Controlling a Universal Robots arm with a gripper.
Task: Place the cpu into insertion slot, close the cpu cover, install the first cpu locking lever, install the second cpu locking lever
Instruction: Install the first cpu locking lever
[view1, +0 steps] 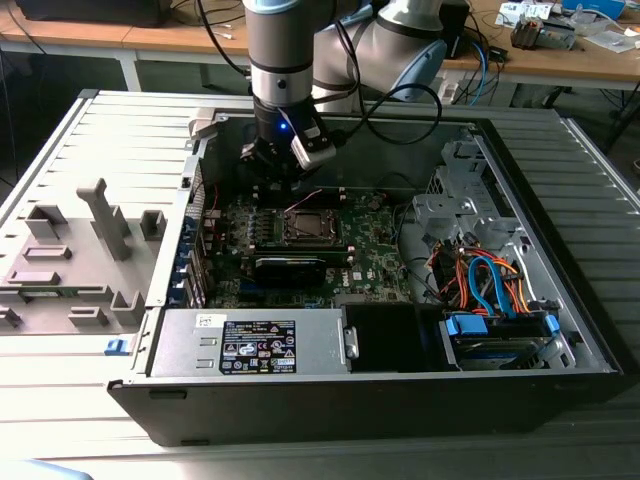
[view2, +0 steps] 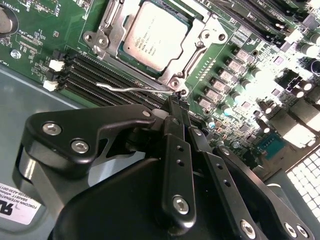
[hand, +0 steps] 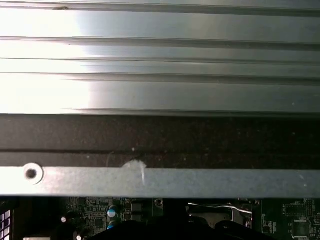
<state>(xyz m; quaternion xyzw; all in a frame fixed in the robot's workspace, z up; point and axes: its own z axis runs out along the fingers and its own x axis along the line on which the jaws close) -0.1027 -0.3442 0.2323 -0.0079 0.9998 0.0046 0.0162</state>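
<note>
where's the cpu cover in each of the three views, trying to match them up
Exterior view: the cpu cover lies mid-board inside the open case, just below the gripper.
Second wrist view: it frames the cpu, beyond the gripper's fingertips.
First wrist view: a silvery strip of it peeks out under the case wall.
Shared landmark: the green board.

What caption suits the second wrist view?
Closed gripper beside a locking lever, cpu seated under the cpu cover.
</note>
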